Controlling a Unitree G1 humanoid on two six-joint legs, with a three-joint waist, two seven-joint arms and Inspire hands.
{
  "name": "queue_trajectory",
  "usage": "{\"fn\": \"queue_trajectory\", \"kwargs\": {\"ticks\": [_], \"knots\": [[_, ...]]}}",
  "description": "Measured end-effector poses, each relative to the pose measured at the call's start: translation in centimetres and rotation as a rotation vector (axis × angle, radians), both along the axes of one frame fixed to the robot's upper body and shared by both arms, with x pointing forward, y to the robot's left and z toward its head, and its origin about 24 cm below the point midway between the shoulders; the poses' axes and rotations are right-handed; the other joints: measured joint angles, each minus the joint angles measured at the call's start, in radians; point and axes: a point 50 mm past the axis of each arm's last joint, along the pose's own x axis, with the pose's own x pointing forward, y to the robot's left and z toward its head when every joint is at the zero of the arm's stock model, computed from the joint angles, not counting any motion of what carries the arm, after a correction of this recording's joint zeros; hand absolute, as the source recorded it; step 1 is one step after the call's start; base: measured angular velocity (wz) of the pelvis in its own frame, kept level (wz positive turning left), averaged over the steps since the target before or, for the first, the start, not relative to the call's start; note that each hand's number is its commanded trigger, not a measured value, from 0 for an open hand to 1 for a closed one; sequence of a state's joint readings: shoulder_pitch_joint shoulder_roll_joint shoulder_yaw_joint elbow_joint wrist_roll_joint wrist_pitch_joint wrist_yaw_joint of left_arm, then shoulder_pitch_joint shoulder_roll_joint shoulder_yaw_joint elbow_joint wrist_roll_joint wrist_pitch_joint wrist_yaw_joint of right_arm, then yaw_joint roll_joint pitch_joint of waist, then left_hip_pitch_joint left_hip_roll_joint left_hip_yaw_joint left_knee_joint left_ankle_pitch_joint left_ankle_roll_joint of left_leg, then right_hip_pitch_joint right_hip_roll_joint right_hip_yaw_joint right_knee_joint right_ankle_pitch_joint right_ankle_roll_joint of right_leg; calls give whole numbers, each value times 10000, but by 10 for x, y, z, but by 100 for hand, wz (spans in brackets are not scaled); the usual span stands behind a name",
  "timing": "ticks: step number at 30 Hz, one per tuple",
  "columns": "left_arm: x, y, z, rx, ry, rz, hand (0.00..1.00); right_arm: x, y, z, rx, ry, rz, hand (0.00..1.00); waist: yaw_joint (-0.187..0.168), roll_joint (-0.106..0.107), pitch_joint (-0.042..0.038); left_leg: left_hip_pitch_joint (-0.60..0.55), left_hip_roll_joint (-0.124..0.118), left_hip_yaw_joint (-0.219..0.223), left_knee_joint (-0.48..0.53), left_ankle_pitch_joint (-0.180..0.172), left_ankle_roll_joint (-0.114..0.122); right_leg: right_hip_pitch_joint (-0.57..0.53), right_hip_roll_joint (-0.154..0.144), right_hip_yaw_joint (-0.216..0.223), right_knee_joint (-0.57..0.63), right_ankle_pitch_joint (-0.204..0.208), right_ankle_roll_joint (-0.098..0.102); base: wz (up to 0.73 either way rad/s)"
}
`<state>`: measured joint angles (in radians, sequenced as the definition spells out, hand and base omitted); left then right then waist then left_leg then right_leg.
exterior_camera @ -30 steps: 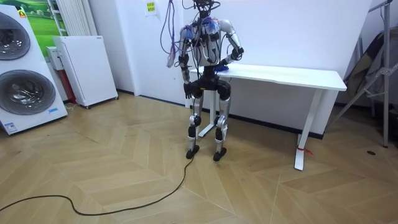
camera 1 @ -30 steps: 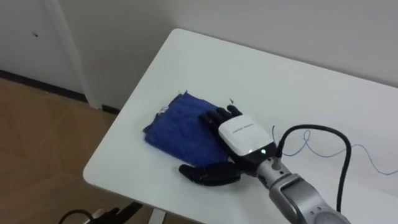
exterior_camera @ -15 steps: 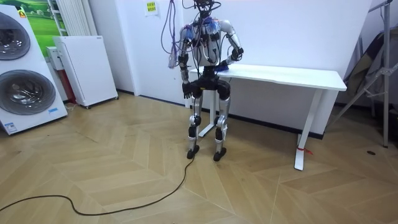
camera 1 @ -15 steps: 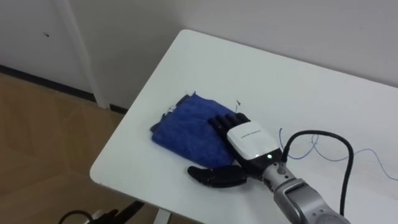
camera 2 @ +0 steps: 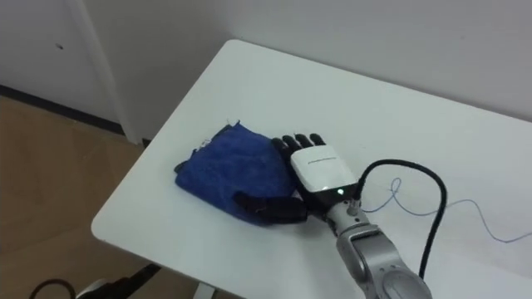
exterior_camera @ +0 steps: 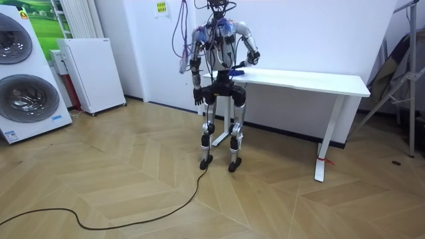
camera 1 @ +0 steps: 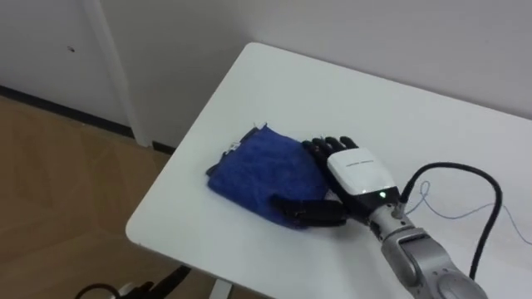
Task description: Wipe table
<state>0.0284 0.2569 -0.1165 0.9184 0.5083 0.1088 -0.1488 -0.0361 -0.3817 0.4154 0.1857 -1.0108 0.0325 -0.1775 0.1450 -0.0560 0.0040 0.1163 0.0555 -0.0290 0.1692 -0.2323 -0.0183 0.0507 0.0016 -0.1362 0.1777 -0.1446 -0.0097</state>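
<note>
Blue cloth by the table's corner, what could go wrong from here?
The folded blue terry cloth lies near the left edge of the white table; a leftward stroke might push it off. The right hand presses only its right side with open fingers, so it may bunch or slip free.

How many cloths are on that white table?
1: a blue cloth near the table's left end, partly under the robot's right hand. Another could hide beneath it.

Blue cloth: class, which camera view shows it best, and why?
The left eye view: the blue cloth lies close and large on the table, folds plain, the right robot hand on its right side. The right eye view nearly matches; the room view gives a blue speck.
</note>
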Motion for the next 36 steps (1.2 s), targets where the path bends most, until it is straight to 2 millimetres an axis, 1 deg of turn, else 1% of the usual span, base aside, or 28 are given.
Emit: {"fn": "queue_trajectory", "kwargs": {"ticks": [1, 3, 8, 10, 14, 16, 21, 24, 26, 28, 33, 36], "knots": [[0, 0, 0, -29, -11, 16, 0, 2, -1, 3, 164, -166, -103, 0, -2, -26, -7, 6, 3, 1, -1, 0, 0, 1, 2, 1, 8, -8, -2, 0], [0, 0, 0, -35, -21, 11, 0, 4, -1, 6, 353, -386, -149, 0, -5, -51, 3, 11, 7, 2, -5, 0, -1, 4, 3, 1, 12, -14, -2, 0], [0, 0, 0, -44, -37, 2, 0, 6, 1, 9, 606, -591, -23, 0, 36, -123, 48, 16, 7, 17, -21, 0, -1, 4, 2, 1, 10, -14, -1, 0], [0, 0, 0, -40, -39, 2, 0, 6, 2, 9, 643, -641, -13, 0, 49, -170, 85, 11, 6, 21, -21, 0, 0, 4, 2, -2, -1, -14, -1, 0], [0, -1, 0, -47, -38, -14, 0, 6, 2, 9, 789, -583, -53, 0, 245, -195, 105, 9, 5, 40, -15, 0, 0, 2, 3, -24, -14, -14, -2, 0], [0, -1, 0, -47, -38, -13, 0, 6, 2, 9, 807, -568, -42, 0, 273, -189, 107, 6, 5, 40, -15, 0, 0, 3, 3, -30, -14, -14, -2, 0], [0, -1, 0, -45, -30, -17, 0, 5, 4, 8, 835, -495, 17, 0, 389, -126, 93, 4, 7, 36, -16, 0, -1, 14, 4, -59, -15, -13, -2, 0], [0, -1, 0, -20, 17, 1, 0, 3, 8, 5, 825, -330, 159, 0, 443, -46, 51, 11, 7, 29, -16, 0, -1, 23, 4, -63, -15, -13, -2, 0], [-1, -1, -1, -21, 35, 20, 0, 2, 10, 3, 804, -245, 203, 0, 451, 12, 49, 34, 9, 20, -14, 0, -1, 52, -2, -93, -16, -13, -3, 0], [-2, -1, -1, 4, 109, 63, 0, 1, 8, -2, 593, 6, 31, 0, 482, 59, 62, 110, 11, 17, -14, 0, -1, 127, -5, -121, -20, -13, -2, 0], [-5, 0, -2, 73, 247, 140, 0, 1, 6, -9, 326, 419, -304, 0, 523, 54, 62, 89, 9, -43, -10, -1, -1, 163, -25, -233, -39, -14, -2, 6], [-6, 1, -2, 79, 271, 152, 0, 0, 3, -15, 200, 714, -497, 0, 551, 7, 32, 45, 4, -44, -1, -1, -1, 165, -43, -303, -59, -14, -2, 7]]}}
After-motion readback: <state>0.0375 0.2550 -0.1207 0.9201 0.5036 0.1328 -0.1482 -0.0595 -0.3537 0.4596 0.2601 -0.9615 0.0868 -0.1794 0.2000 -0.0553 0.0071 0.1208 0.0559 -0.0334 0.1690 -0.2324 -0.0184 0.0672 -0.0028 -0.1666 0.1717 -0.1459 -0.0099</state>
